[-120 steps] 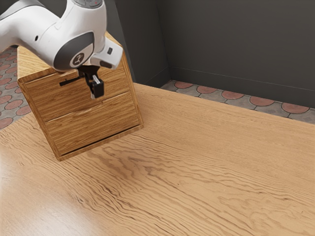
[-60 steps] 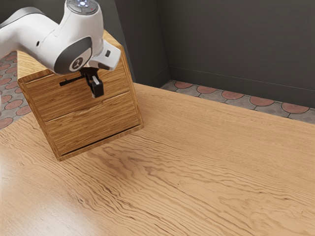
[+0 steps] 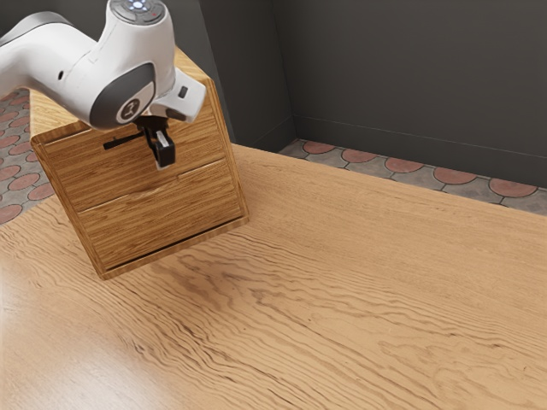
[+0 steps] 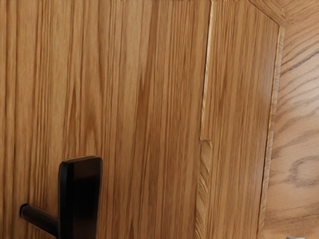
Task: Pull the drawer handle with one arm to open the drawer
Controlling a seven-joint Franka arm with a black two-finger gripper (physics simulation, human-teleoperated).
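Note:
A wooden cabinet with two drawers stands at the exterior view's left. The upper drawer carries a black bar handle and looks flush with the cabinet front. My gripper hangs in front of that drawer, at the handle's end nearer the exterior view's right, and it is open with nothing held. In the wrist view the handle shows close under my hand, against the upper drawer front. Beside that front runs the seam to the lower drawer.
The cabinet sits on a broad wooden table that stretches toward the exterior view's right. Beyond the table are dark walls and a tiled floor. My white arm reaches over the cabinet top.
My hand has drifted a little toward the exterior view's left, closer along the handle. The drawer has not moved.

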